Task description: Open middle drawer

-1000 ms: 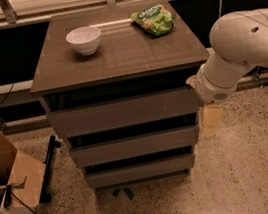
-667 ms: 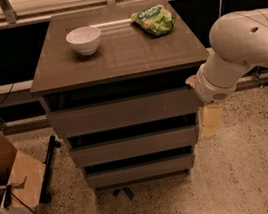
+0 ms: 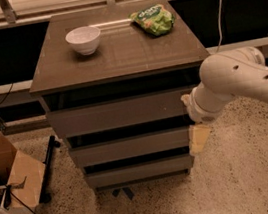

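Observation:
A dark grey cabinet holds three drawers, stacked. The middle drawer is closed, its front flush with the others. The top drawer and bottom drawer are closed too. My white arm comes in from the right. My gripper hangs at the right end of the top drawer's lower edge, by the cabinet's right corner.
A white bowl and a green snack bag lie on the cabinet top. An open cardboard box with cables sits on the floor at left. A window ledge and rail run behind. The floor is speckled terrazzo.

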Robot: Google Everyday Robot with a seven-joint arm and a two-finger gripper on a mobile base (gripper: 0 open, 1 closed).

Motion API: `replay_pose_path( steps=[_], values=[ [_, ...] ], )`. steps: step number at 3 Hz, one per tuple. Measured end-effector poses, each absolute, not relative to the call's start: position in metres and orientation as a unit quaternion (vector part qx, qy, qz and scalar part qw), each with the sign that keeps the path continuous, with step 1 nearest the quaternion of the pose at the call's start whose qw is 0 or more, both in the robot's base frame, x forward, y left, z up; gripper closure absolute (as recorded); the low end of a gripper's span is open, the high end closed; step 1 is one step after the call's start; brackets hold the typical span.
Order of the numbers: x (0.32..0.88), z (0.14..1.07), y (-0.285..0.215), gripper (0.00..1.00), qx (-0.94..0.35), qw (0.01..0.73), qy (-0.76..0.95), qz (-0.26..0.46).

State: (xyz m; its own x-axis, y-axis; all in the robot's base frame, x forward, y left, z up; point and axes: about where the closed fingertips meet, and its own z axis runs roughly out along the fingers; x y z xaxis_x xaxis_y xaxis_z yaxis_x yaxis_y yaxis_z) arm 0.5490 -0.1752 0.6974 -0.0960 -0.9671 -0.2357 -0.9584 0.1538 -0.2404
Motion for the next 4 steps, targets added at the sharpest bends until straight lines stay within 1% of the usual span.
replay_pose_path(
  steps=[1, 2, 3, 4],
  values=[
    [0.562, 0.654, -0.172, 0.00, -0.635, 0.201, 0.746, 0.012],
    [0.577, 0.604, -0.167, 0.00, -0.610, 0.227, 0.756, 0.073],
    [0.575, 0.579, -0.163, 0.00, -0.606, 0.219, 0.759, 0.093],
    [0.577, 0.568, -0.159, 0.00, -0.608, 0.222, 0.757, 0.093]
  ],
)
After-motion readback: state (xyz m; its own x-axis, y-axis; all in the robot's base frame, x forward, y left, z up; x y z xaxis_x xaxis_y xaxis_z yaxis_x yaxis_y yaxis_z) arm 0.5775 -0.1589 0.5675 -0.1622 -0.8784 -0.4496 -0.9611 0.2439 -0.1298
